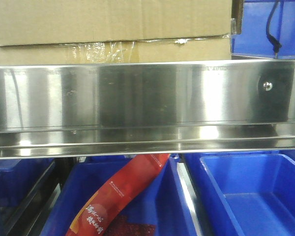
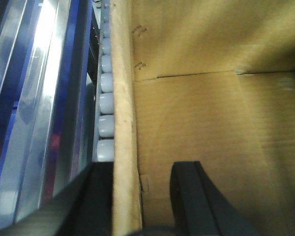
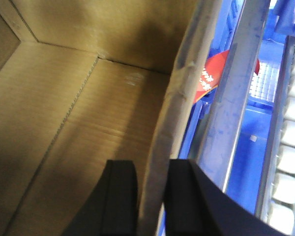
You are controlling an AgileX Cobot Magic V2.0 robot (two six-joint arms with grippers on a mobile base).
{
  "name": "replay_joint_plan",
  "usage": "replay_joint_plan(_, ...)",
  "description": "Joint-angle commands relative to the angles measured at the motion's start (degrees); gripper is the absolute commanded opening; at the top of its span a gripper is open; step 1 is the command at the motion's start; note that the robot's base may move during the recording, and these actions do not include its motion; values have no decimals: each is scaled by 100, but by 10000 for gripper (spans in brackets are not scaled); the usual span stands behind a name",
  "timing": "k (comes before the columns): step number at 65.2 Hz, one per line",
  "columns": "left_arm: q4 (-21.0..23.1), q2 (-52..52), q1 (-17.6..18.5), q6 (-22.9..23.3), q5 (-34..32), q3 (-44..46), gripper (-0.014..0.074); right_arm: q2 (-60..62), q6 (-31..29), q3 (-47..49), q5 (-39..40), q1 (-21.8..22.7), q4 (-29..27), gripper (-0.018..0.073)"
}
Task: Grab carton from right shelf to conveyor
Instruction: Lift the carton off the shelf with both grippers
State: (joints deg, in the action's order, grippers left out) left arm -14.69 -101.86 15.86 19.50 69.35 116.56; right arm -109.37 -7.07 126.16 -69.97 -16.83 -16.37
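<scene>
step: lift carton (image 1: 108, 24) off right shelf (image 1: 137, 93) | right jaws: pinch wall between them | left jaws: straddle wall, seemingly slack | do: tighten, raise evenly

Front camera sits level, close against the right shelf (image 1: 137, 93); my two wrist cameras look inside the carton (image 2: 201, 123).

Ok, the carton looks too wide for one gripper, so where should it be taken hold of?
By its upright side walls' top edges, from above: the carton is open-topped and its walls thin enough to straddle, one finger inside, one outside. The shelf rail hides its lower front.
</scene>
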Motion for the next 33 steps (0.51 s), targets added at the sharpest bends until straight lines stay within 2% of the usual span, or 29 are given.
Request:
replay_joint_plan(1, -95, 159, -15, -124, 34, 275, -13, 341, -67, 38, 143, 25, 67, -69)
replay_joint_plan(18, -54, 651, 184, -124, 61, 741, -13, 1241, 193, 38, 1, 16, 67, -69)
replay_joint_plan(33, -121, 1112, 744, -52, 61, 459, -13, 1911, 201, -119, 1, -117, 78, -69)
